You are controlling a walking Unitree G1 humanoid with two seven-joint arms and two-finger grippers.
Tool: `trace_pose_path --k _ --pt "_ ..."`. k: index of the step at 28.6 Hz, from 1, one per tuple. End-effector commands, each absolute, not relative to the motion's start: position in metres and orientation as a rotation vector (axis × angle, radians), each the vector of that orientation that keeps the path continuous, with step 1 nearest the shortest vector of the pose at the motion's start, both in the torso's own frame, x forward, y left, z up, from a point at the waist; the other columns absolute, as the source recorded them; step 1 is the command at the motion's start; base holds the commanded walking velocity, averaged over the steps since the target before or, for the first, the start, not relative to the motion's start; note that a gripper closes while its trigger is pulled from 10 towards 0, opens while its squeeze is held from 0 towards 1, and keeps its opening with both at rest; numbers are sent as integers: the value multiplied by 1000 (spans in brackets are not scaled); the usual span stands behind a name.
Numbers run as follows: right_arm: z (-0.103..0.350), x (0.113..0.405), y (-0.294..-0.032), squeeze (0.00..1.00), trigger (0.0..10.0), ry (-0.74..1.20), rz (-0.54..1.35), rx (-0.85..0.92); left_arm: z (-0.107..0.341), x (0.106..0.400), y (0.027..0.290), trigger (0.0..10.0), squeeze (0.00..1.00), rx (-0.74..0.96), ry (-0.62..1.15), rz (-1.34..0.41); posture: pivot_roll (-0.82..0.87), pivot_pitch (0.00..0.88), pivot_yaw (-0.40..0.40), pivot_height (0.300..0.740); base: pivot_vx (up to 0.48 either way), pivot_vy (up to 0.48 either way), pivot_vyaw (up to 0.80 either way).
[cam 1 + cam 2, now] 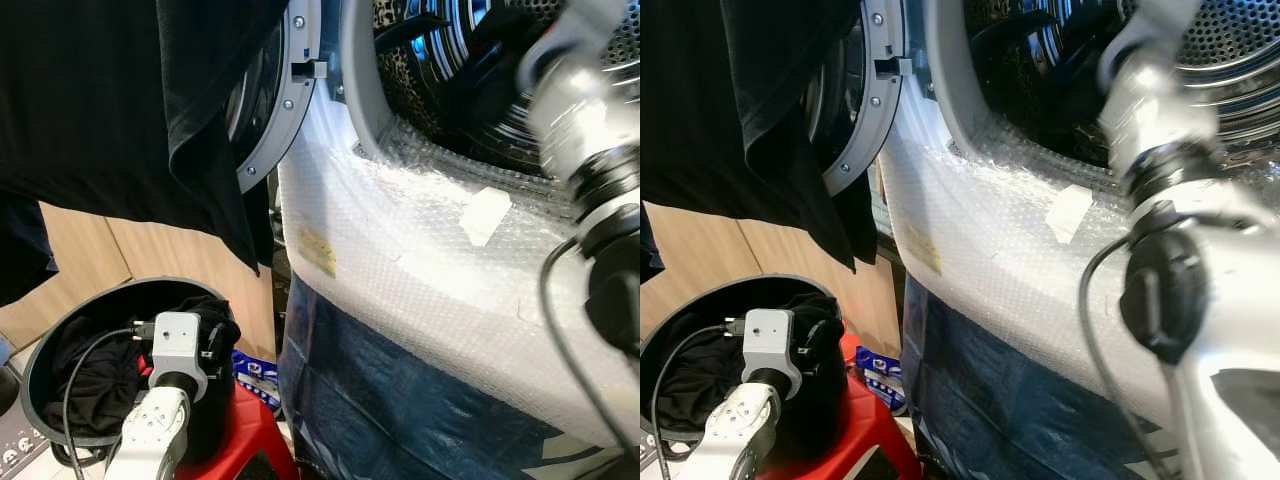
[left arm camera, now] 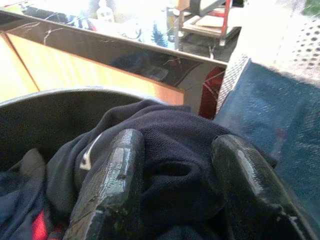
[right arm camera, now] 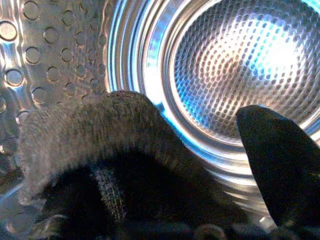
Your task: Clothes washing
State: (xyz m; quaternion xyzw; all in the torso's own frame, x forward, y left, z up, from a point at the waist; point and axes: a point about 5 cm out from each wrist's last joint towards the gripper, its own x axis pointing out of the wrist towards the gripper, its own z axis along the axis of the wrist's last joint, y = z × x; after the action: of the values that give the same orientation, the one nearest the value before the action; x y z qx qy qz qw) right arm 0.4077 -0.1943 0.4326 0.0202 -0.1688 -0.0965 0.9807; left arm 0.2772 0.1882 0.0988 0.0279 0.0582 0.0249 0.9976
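The right claw (image 3: 200, 165) is reaching inside the washing machine drum (image 3: 240, 65), its fingers spread, with a grey knitted garment (image 3: 85, 135) lying over one finger and the other finger (image 3: 280, 160) standing bare beside it; whether the cloth is truly being pinched cannot be told. Behind it the perforated steel wall of the drum is shining. The right arm (image 1: 1160, 240) is running over the front of the washing machine (image 1: 400, 250), which is wrapped in bubble wrap above and blue cloth below, with its round door (image 1: 270, 110) hanging open to the robot's left. The left claw (image 2: 175, 185) is resting down in the black laundry bucket (image 1: 45, 350), its two fingers spread and pressing into a dark navy garment (image 2: 170, 130) bunched between them. The bucket is sitting on a red stool (image 1: 250, 430) just beside the machine, holding more dark clothes. A black shirt (image 1: 110, 110) is hanging across the upper left, draped in front of the open door, with wooden panelling (image 1: 90, 250) behind it.
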Motion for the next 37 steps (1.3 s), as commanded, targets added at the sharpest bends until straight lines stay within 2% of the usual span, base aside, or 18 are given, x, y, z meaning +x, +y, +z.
trace_pose_path --k 1,3,5,9,15,16,18,21,25,27,30,31,35,37 --pt "385 422 -183 0 10000 -150 -128 13 91 276 185 10000 0 58 161 36 9 0 -15 740 0 0 0" --pt "386 421 -187 0 10000 -188 -177 36 91 277 183 10000 0 56 163 27 9 0 -13 740 0 0 0" --pt "419 410 -203 0 10000 -354 -276 80 92 278 182 10000 0 58 159 19 12 0 -12 740 0 0 0" --pt "449 398 -209 0 10000 -479 -311 67 95 280 183 10000 0 56 149 24 8 0 -17 740 0 0 0" --pt "423 408 -201 0 10000 -400 -301 -93 94 280 181 10000 0 54 150 18 6 0 -15 740 0 0 0" --pt "421 408 -199 0 10000 -443 -315 -241 94 280 179 10000 0 56 150 9 6 0 -9 740 0 0 0" --pt "424 406 -198 0 10000 -499 -353 -371 94 280 179 10000 0 57 148 7 10 0 -9 740 0 0 0" --pt "433 401 -190 0 10000 -614 -403 -694 95 280 180 10000 0 61 146 8 9 0 -6 740 0 0 0" --pt "429 401 -187 0 10000 -633 -435 -969 95 279 181 10000 0 66 148 6 8 0 -5 740 0 0 0" --pt "428 402 -186 0 10000 -645 -441 -1048 95 279 181 10000 0 66 149 7 8 0 -5 740 0 0 0" --pt "422 402 -184 0 10000 -675 -485 -1310 95 279 180 10000 0 66 150 5 8 0 -5 740 0 0 0" --pt "419 404 -181 0 10000 -686 -484 -1462 95 279 180 10000 0 67 150 2 8 0 -5 740 0 0 0" --pt "414 404 -177 0 10000 -719 -490 -1677 95 279 180 10000 0 71 150 -3 8 0 -5 740 0 0 0" --pt "411 405 -173 0 10000 -750 -474 -1849 95 279 180 10000 0 72 150 -4 18 0 -9 740 0 0 0"
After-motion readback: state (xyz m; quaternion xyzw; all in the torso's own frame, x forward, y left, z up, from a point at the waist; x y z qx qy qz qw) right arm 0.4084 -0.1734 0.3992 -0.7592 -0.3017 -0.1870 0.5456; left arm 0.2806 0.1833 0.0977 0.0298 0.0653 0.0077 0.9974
